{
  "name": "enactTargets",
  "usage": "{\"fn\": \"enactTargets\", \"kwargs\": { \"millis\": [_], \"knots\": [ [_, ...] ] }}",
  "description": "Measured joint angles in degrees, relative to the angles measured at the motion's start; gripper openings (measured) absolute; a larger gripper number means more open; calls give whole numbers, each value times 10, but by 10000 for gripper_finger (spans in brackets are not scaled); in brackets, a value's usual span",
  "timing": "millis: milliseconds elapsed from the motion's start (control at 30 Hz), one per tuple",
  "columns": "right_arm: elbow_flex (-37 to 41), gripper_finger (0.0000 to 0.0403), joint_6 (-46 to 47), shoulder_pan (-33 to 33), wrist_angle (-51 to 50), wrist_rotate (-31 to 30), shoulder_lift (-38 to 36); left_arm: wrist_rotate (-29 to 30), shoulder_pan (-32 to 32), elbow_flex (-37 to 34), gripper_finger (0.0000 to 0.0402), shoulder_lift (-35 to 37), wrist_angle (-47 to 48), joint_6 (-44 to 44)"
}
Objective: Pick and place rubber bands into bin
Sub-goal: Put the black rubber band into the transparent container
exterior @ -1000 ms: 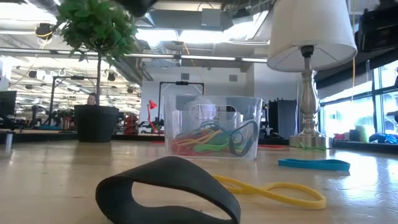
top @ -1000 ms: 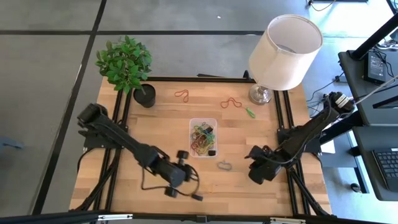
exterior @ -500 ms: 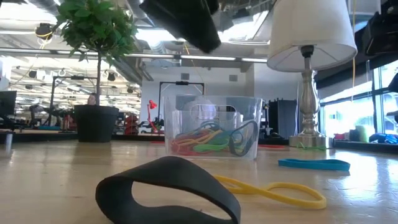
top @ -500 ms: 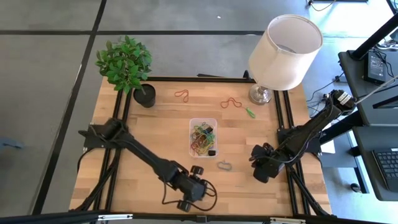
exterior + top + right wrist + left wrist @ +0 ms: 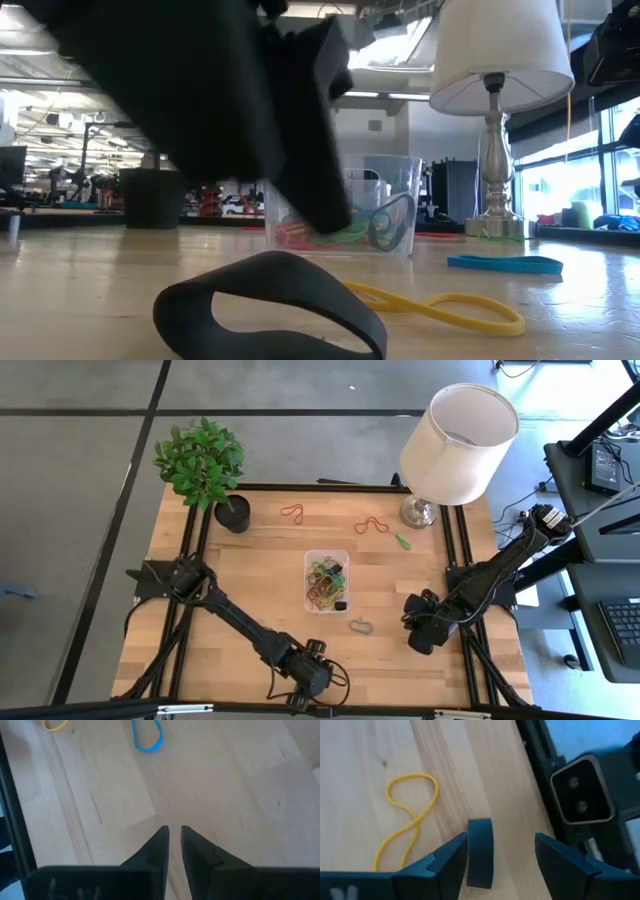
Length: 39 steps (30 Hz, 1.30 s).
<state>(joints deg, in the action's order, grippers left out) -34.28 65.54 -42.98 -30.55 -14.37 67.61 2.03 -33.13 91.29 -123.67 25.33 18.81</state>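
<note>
A wide black rubber band (image 5: 480,852) stands on edge on the wood near the table's front edge, also in the low view (image 5: 265,300). My left gripper (image 5: 501,840) hovers just above it, open, one finger on either side. A yellow band (image 5: 410,815) lies beside it. The clear bin (image 5: 327,580) at mid-table holds several coloured bands. Two red bands (image 5: 292,513) (image 5: 370,525) and a green one (image 5: 400,540) lie loose. My right gripper (image 5: 420,635) waits at the right, shut, holding nothing.
A potted plant (image 5: 232,513) stands at the far left and a lamp (image 5: 420,510) at the far right. A blue band (image 5: 505,263) lies right of the yellow one. The low camera's housing (image 5: 580,795) sits just past the black band at the front edge.
My left gripper has swung from near the bin toward the table's near edge and come down over the black band, filling the upper left of the low view. The bands have not moved.
</note>
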Motion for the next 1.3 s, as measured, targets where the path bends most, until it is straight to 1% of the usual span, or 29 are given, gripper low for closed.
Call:
{"fn": "enactTargets", "kwargs": {
  "millis": [67, 133, 167, 233, 333, 467, 500, 533, 667, 767, 900, 1067, 1167, 1300],
  "knots": [
    [0, 53, -1, 0, -1, 0, 0, 13, -3, 0, 223, -7, 2, 3],
    [0, 53, -1, 0, -1, -1, 0, 40, -5, 0, 218, -11, 6, 13],
    [0, 53, -1, 0, -1, -1, 0, 56, -6, 0, 212, -11, 14, 16],
    [0, 53, -1, 0, 0, -1, 0, 67, -6, 0, 191, -11, 30, 16],
    [0, 53, -1, 0, 0, -1, 0, 50, -5, 7, 136, -11, 72, 16],
    [0, 53, -3, 0, -1, -1, 0, -10, 0, 9, 37, -11, 77, 10],
    [0, 53, -3, 0, -1, -4, 0, -23, 0, 9, 19, -11, 78, 10],
    [0, 53, -3, 0, -1, -8, 0, -33, 1, 9, 12, -11, 79, 10],
    [0, 53, -15, 0, -1, -10, 0, -48, 3, 9, 3, -4, 84, 18],
    [0, 53, -17, 0, -1, -10, 0, -46, 7, 27, 4, 9, 111, 19],
    [0, 53, -17, 0, 0, -11, 0, -19, 23, 61, 3, 33, 169, -1],
    [0, 53, -17, 0, 0, -14, 0, 43, 55, 89, 3, 68, 231, -48],
    [0, 53, -16, 0, 4, -29, 0, 76, 89, 89, 3, 83, 244, -78],
    [0, 53, -16, 0, 18, -40, 0, 83, 143, 89, 3, 87, 263, -127]
  ]
}}
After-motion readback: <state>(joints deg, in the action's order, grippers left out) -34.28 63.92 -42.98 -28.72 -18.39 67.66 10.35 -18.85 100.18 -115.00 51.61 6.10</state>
